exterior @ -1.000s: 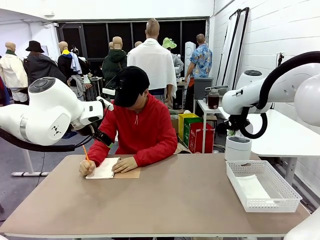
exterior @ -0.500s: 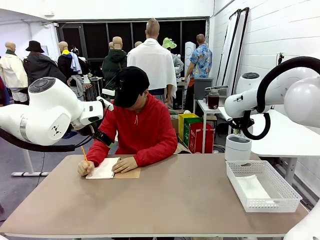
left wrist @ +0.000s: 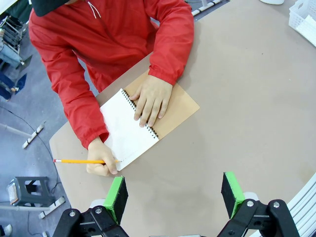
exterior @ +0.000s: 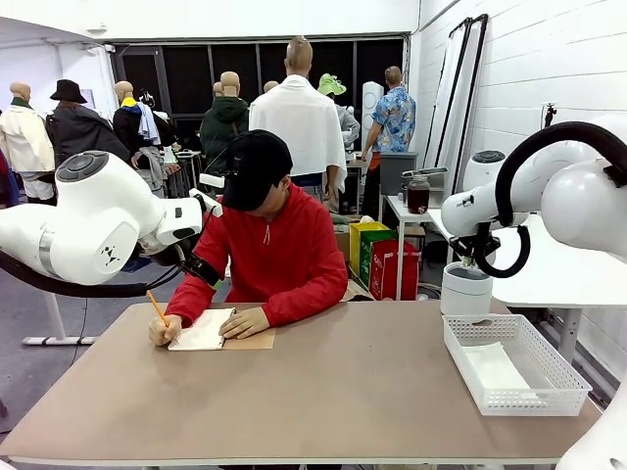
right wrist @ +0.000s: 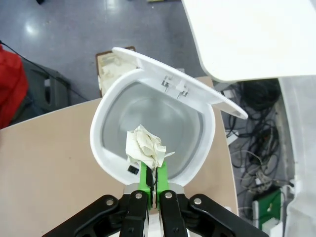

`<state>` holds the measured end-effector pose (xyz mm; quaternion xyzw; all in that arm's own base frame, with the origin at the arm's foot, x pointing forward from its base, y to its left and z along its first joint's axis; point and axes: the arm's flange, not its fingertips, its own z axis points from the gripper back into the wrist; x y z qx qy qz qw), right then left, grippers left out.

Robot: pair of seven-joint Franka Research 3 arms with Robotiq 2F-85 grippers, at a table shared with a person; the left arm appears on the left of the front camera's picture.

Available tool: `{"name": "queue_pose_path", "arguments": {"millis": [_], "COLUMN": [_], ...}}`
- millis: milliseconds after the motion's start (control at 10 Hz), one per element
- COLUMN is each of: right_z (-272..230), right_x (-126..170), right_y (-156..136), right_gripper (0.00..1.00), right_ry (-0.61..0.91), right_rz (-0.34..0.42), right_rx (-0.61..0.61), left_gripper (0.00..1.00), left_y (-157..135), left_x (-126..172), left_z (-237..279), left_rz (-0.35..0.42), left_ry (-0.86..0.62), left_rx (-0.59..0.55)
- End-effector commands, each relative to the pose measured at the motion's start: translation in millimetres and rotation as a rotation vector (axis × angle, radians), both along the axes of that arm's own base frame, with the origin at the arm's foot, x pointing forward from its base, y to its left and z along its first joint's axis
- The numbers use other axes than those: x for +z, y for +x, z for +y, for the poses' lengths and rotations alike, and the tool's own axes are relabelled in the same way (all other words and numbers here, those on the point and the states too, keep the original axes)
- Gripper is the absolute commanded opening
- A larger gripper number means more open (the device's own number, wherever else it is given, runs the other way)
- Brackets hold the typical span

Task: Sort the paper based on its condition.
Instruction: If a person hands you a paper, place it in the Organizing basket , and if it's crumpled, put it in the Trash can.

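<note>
Pinching a crumpled paper point(right wrist: 144, 146) in the right fingers point(right wrist: 144, 177), just past their tips, apparently centred over the open white bin point(right wrist: 101, 143). Discard step, by the look of it: next calls for parting them to drop it in. Hovering with left fingers point(left wrist: 117, 196) spread wide, empty, above the worktop point(left wrist: 237, 98).
</note>
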<state>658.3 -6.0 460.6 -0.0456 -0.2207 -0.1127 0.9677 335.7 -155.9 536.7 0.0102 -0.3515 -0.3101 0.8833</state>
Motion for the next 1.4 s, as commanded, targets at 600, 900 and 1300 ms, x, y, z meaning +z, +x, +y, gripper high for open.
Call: {"name": "queue_pose_path", "arguments": {"millis": [600, 900, 1300], "right_z": [-7.0, -10.1, -10.4], "right_x": [-14.0, -16.3, -16.0], "right_y": [31.5, 33.8, 31.5], "right_gripper": [0.24, 0.83, 1.0], "right_ry": [0.029, 0.047, 0.06], "right_rz": [0.043, 0.053, 0.053], "right_rx": [-0.054, -0.059, -0.052], "left_gripper": [1.0, 1.0, 1.0], "left_y": [-0.1, -0.1, -0.1], "left_x": [-0.2, -0.2, -0.2], "left_z": [0.6, 0.6, 0.6], "left_rz": [0.001, 0.001, 0.001], "left_ry": [0.004, 0.004, 0.004], "left_rx": [-0.002, -0.002, -0.002]}}
